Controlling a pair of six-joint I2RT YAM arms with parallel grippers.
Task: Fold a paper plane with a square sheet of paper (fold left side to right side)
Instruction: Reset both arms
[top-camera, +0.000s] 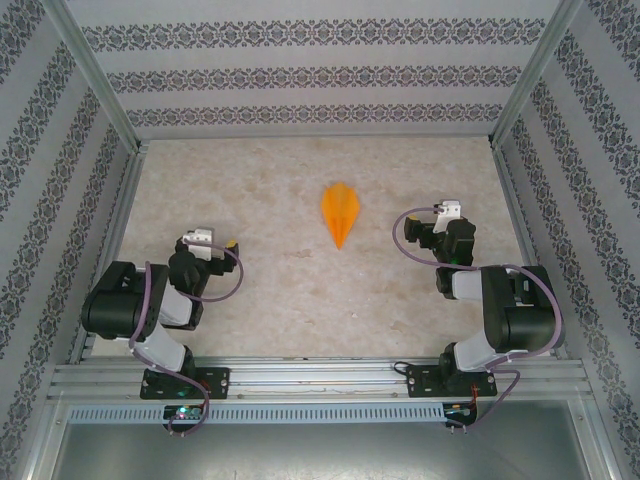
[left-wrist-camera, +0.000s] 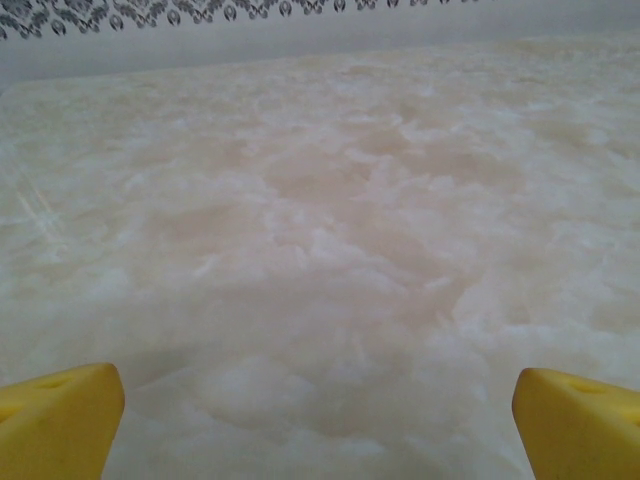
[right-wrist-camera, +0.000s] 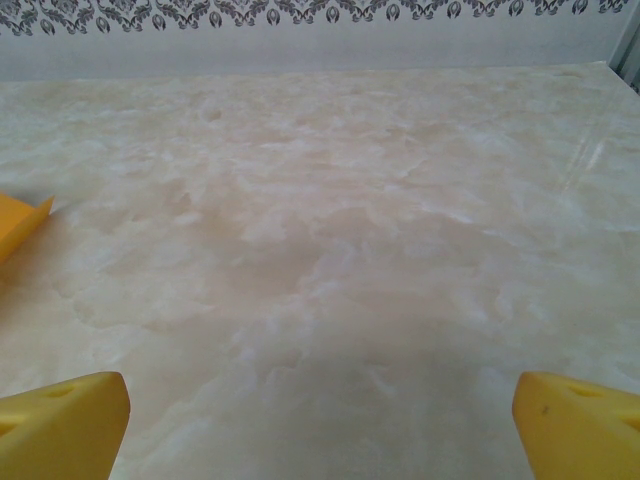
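Paper plane (top-camera: 339, 212) lies flat on the desk (top-camera: 260, 310), about midway across and a little toward the far side, bright orange against the pale marbled surface. It is a narrow dart with a crease down its centre. The sharp tip points back toward the arm bases and the wider, rounded end toward the far wall (top-camera: 300, 75). It lies between the two arms, somewhat nearer the right one, but well apart from both.

The left arm (top-camera: 135, 305) sits folded at the near left of the desk, its wrist pointing toward the far side. The left jaws stand wide open and hold nothing: in the left wrist view the two yellow fingertips (left-wrist-camera: 55, 420) sit at the bottom corners with bare desk between them. The right arm (top-camera: 505, 305) sits folded at the near right, its wrist pointing toward the far side. The right jaws are likewise spread wide and empty, their yellow fingertips (right-wrist-camera: 60, 425) at the bottom corners of the right wrist view with bare desk between.

At the left edge of that view an orange-yellow sliver (right-wrist-camera: 20, 225) lies on the desk, well ahead of the fingertips. Whether it is part of the paper plane I cannot tell. Patterned wallpaper covers the walls around the desk, and a metal rail (top-camera: 320, 375) along its near edge carries both arm bases.
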